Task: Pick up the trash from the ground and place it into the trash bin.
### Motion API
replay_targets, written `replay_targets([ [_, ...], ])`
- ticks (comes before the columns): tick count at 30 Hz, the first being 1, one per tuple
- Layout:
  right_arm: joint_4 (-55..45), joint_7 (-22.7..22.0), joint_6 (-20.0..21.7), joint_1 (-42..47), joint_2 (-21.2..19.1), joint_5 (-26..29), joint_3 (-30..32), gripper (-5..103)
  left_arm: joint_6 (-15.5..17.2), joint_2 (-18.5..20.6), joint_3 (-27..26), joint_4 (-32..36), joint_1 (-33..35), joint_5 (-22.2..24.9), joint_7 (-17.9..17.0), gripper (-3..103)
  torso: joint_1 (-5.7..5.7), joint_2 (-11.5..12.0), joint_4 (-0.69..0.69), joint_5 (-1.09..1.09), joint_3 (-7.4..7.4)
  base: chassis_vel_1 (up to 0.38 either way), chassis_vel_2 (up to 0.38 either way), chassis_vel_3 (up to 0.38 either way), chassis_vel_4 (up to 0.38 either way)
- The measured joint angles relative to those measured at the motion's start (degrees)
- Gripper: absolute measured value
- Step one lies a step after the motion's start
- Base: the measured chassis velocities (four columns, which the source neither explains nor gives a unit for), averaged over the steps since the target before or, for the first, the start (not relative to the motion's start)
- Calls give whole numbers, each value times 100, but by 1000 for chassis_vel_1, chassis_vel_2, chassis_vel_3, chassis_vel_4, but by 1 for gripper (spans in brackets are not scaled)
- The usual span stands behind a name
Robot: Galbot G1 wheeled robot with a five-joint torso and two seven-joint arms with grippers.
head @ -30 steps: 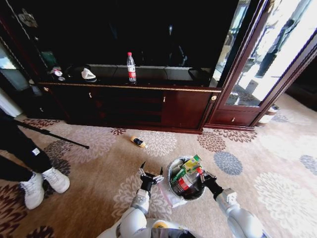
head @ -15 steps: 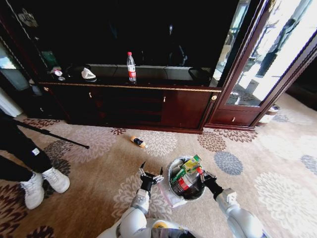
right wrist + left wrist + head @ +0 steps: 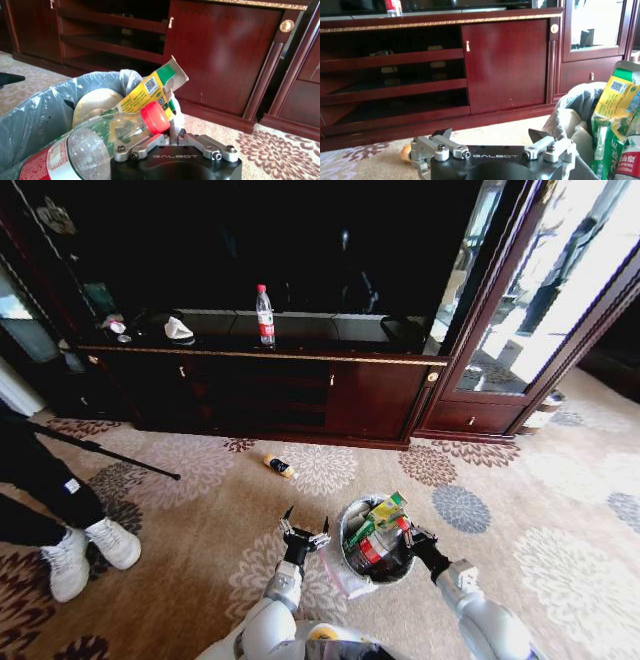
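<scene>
My right gripper (image 3: pixel 169 139) is narrow, its 2 fingers pinched on the rim and liner of the trash bin, beside the red cap of a clear plastic bottle (image 3: pixel 85 150). The bottle body lies tilted over the rim and into the mouth of the trash bin (image 3: pixel 346 532), against a green-and-yellow carton (image 3: pixel 150 88) that sticks up out of the liner. In the head view that gripper (image 3: pixel 412 537) sits at the bin's right edge.

My left gripper (image 3: pixel 304 532) hovers just left of the bin with its fingers spread wide and nothing between them. Past it, near the foot of the dark wood cabinet (image 3: pixel 300 390), a small yellow bottle (image 3: pixel 280 467) lies on the patterned carpet (image 3: pixel 200 500), well apart from the bin.

I judge the clear bottle to be in the bin already: it lies among the litter, and my right gripper holds the bin, not the bottle. The next move calls for keeping the right fingers shut on the bin rim and going for the yellow bottle on the floor. The yellow bottle looks like the 1 piece left on the floor within my view, and reaching it probably needs the base to roll forward.
</scene>
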State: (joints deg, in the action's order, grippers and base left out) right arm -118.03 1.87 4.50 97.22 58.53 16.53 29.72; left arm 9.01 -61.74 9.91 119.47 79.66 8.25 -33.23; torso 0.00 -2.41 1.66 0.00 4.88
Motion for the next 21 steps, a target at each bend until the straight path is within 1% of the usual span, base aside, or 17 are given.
replay_targets([
  [4, -7, -10, 8, 3, 2, -8, 1, 2, 0, 0, -3, 2, 2, 9, -2, 100, 0, 0, 0, 0, 0, 0, 0, 0, 0],
  [5, -169, -162, 56, 107, 48, -142, 7, 2, 107, -27, -62, 78, 63, 97, -28, 100, 0, 0, -1, 1, 1, 0, 0, 0, 0],
  [6, -169, -162, 56, 107, 48, -142, 7, 2, 107, -27, -62, 78, 63, 97, -28, 100, 0, 0, -1, 1, 1, 0, 0, 0, 0],
  [7, -245, -241, 101, 152, 62, -212, 9, 2, 179, -27, -101, 131, 93, 128, -19, 100, 0, 0, -1, -4, 0, 0, 0, 0, 0],
  [8, -291, -335, 149, 170, 75, -245, 7, 2, 204, -9, -130, 178, 120, 210, -9, 100, 0, 0, -1, -2, 0, 0, 0, 0, 0],
  [9, -291, -335, 149, 170, 75, -245, 7, 2, 204, -9, -130, 178, 120, 210, -9, 100, 0, 0, -1, -2, 0, 0, 0, 0, 0],
  [11, -284, -367, 152, 144, 85, -207, 1, 2, 120, 25, -169, 189, 133, 330, -12, 100, 0, 0, -1, 0, 0, 0, 0, 0, 0],
  [14, -256, -368, 157, 95, 82, -153, 2, 2, 71, 70, -207, 244, 171, 340, -1, 100, 0, 0, 0, 1, 0, 0, 0, 0, 0],
  [17, -171, -288, 181, 11, 27, -17, 36, 2, 80, 114, -234, 374, 286, 330, -3, 100, 0, 0, 0, 0, 0, 0, 0, 0, 0],
  [21, -27, -268, 209, -184, -112, 211, 119, 2, 148, 169, -348, 561, 617, 261, -103, 100, 0, 0, 0, -1, 0, 0, 0, 0, 0],
])
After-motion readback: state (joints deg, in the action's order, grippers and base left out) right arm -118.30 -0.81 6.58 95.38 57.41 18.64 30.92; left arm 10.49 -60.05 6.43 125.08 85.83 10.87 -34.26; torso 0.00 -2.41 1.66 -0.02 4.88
